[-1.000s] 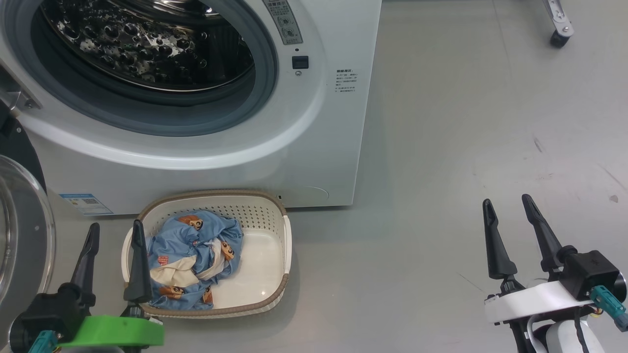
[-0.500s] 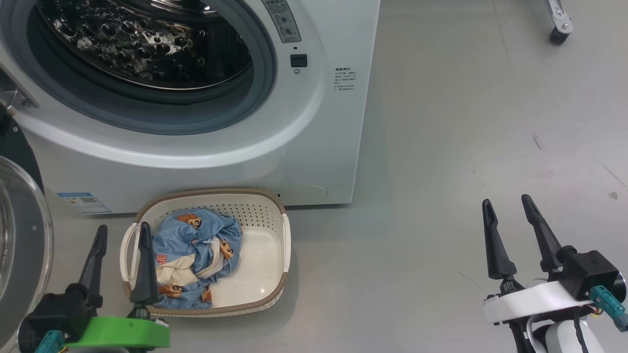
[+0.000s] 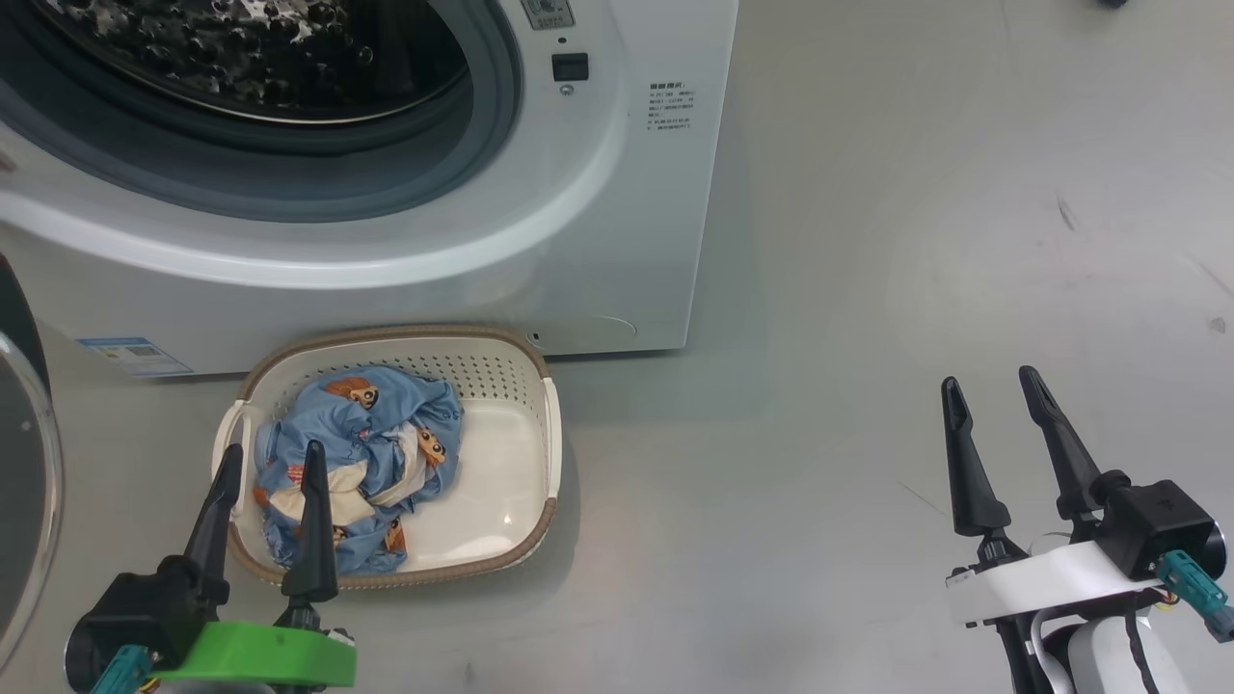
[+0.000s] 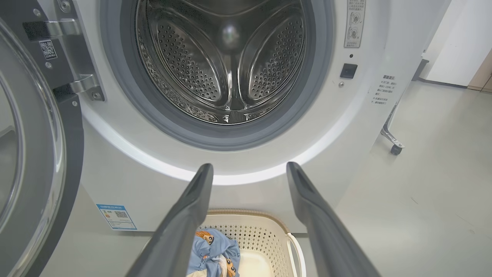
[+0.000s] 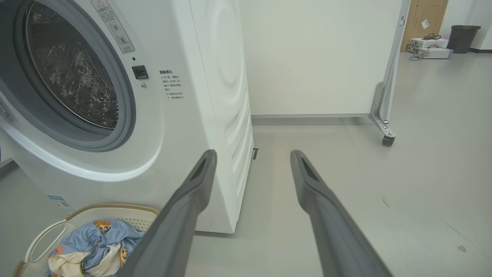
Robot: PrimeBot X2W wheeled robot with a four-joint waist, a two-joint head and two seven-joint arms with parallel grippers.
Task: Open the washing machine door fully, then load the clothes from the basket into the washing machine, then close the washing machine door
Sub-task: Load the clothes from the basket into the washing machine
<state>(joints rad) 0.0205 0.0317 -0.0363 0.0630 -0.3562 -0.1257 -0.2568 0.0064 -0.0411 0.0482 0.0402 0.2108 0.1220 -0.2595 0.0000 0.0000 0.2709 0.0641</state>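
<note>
The washing machine (image 3: 598,222) stands at the upper left with its steel drum (image 4: 226,65) exposed. The washing machine door (image 4: 34,154) hangs swung out at the far left, its glass at the head view's edge (image 3: 24,482). On the floor in front sits the cream basket (image 3: 386,333) holding the blue printed clothes (image 3: 362,434) in its left half. My left gripper (image 3: 273,453) is open, fingertips above the basket's near left part, over the clothes (image 4: 213,254), holding nothing. My right gripper (image 3: 988,381) is open and empty over bare floor, far right of the basket (image 5: 115,209).
Grey floor (image 3: 868,289) stretches to the right of the machine. A white wheeled panel with a caster (image 5: 386,139) stands behind on the right. A dark bin (image 5: 461,36) and boxes sit far off. A blue label (image 3: 135,355) marks the machine's lower left corner.
The head camera has tilted, shifting the whole picture upward. My left gripper has moved right, from beside the basket's left handle to over the clothes. The right gripper has kept its place.
</note>
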